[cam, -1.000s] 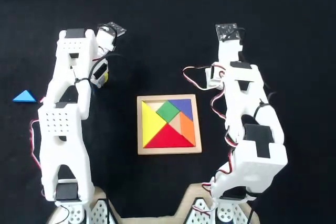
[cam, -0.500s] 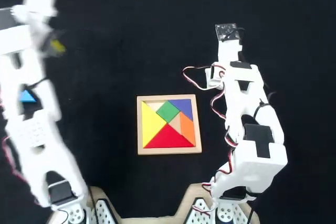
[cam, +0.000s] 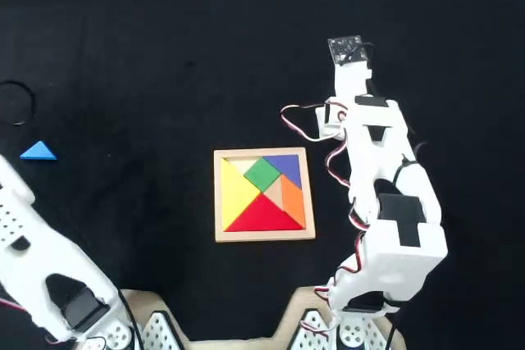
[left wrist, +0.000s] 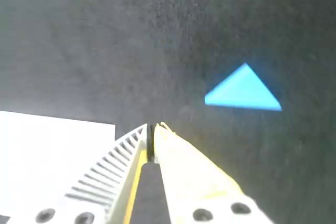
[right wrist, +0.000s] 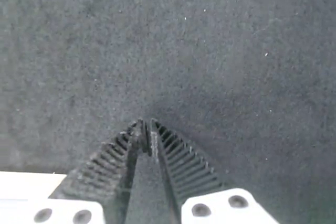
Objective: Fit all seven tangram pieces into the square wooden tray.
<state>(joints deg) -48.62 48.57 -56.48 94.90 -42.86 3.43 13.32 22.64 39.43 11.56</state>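
High view: square wooden tray flat on black cloth table, mid-table, between the two arms. Seated inside:
- large yellow triangle along the side toward the left arm
- large red triangle along the near side
- green square standing on a corner near the far side
- blue-violet piece in the far corner toward the right arm
- orange piece against that same side

Pale wood-coloured patches at the far corner beside the yellow triangle and at tray centre; piece or bare floor, cannot tell.

Small light-blue triangle outside the tray, flat on the cloth, well apart from it, near the table edge on the left arm's side.

Left wrist view: same light-blue triangle ahead of and off to one side of left gripper. Fingers pressed together at the tips, nothing between them, not touching the triangle.

Right wrist view: right gripper over bare black cloth. Ribbed fingers closed tip to tip, holding nothing.

High view again: white left arm low at the near corner. White right arm stretched toward the far side, just beside the tray, red-and-white cable looping off it.
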